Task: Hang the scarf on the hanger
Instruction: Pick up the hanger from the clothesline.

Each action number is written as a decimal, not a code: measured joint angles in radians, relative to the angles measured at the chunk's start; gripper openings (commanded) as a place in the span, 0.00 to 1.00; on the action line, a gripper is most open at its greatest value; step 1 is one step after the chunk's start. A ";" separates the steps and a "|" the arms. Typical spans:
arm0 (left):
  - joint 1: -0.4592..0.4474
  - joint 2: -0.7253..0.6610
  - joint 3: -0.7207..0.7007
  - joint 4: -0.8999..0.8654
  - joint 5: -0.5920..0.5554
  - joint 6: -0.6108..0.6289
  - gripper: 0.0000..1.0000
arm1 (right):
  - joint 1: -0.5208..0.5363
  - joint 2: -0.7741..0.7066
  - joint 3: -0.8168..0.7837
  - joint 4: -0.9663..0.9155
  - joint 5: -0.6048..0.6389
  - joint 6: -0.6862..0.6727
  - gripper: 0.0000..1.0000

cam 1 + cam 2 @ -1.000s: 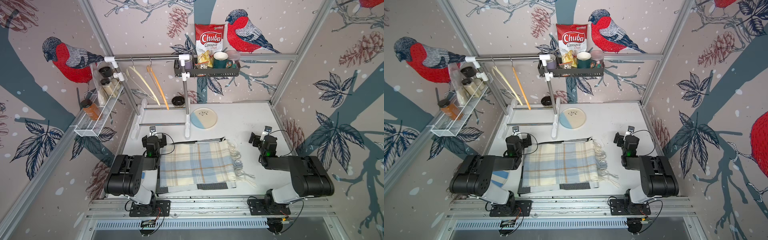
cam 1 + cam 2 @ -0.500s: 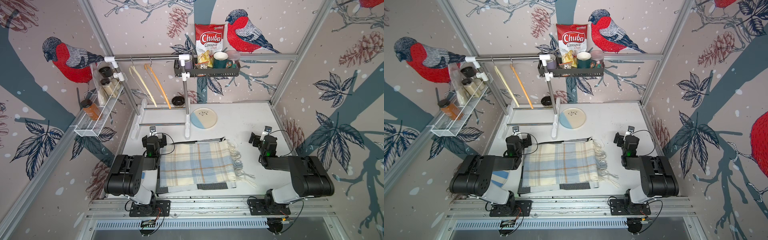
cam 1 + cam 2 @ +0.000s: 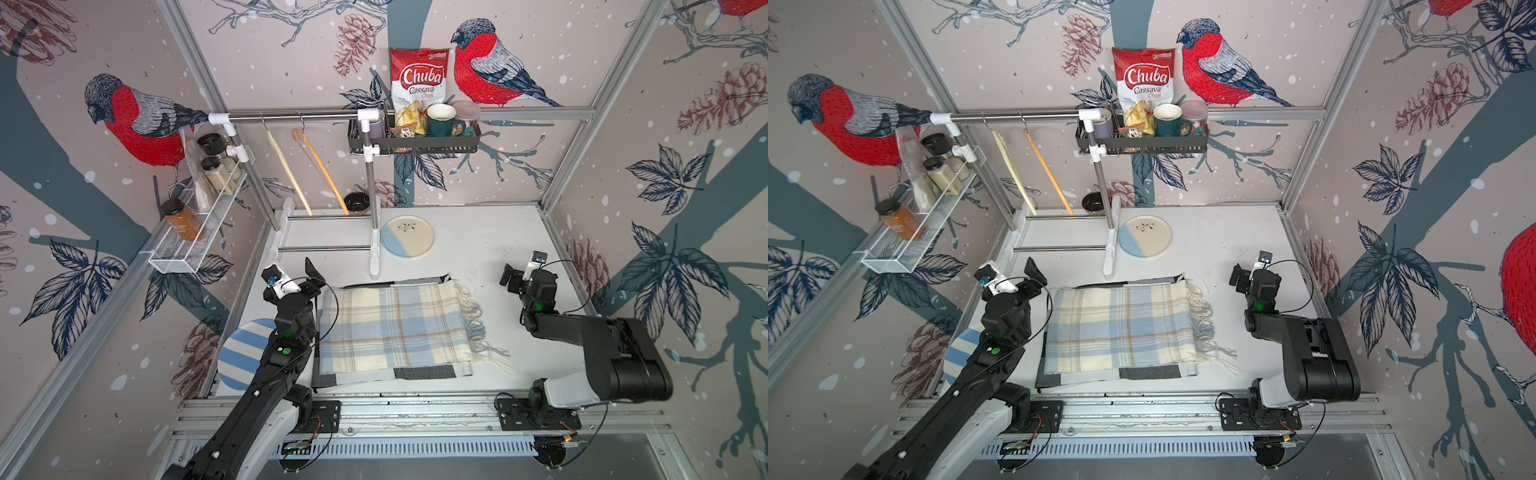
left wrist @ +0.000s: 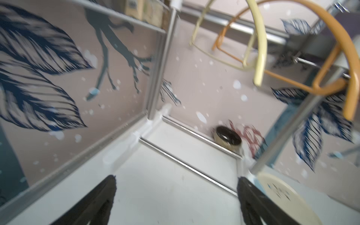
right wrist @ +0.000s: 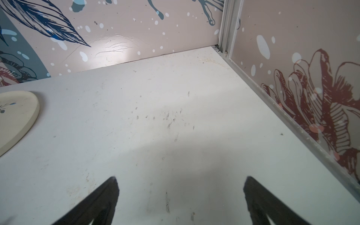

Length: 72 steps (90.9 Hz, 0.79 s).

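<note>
Top views: the left arm (image 3: 266, 374) has risen and stretched forward since a second ago, uncovering a striped plate (image 3: 241, 353) at the plaid scarf's (image 3: 390, 328) 8 o'clock. The left gripper (image 3: 309, 280) is near the scarf's 10 o'clock corner. The right gripper (image 3: 517, 278) is unmoved at 3 o'clock, well apart from the fringe. The scarf lies folded flat, mid-table. The cream hanger (image 3: 286, 170) and orange hanger (image 3: 320, 174) hang on the rail (image 3: 324, 117) at 11 o'clock and have swung narrower. The bag (image 3: 419, 83) reads "Chuba Cassava Chips".

Left wrist: blurred. Fingers (image 4: 97, 198) spread wide, both hangers overhead.

Right wrist: fingers spread wide over the tabletop (image 5: 155, 116).
</note>
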 measured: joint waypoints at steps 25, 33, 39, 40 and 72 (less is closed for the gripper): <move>0.003 0.130 0.658 -0.698 0.211 -0.096 0.76 | 0.011 -0.363 0.213 -0.412 0.010 0.288 1.00; 0.003 0.249 0.893 -0.860 0.284 -0.101 0.72 | 0.064 -0.388 0.293 -0.559 -0.051 0.344 1.00; 0.003 0.333 1.031 -0.934 0.333 -0.116 0.72 | 0.122 -0.383 0.364 -0.657 -0.080 0.354 1.00; 0.002 0.351 1.059 -0.948 0.339 -0.119 0.72 | 0.134 -0.381 0.376 -0.671 -0.085 0.357 1.00; -0.003 0.950 1.847 -1.160 0.309 -0.088 0.73 | 0.270 -0.319 0.493 -0.939 -0.199 0.331 1.00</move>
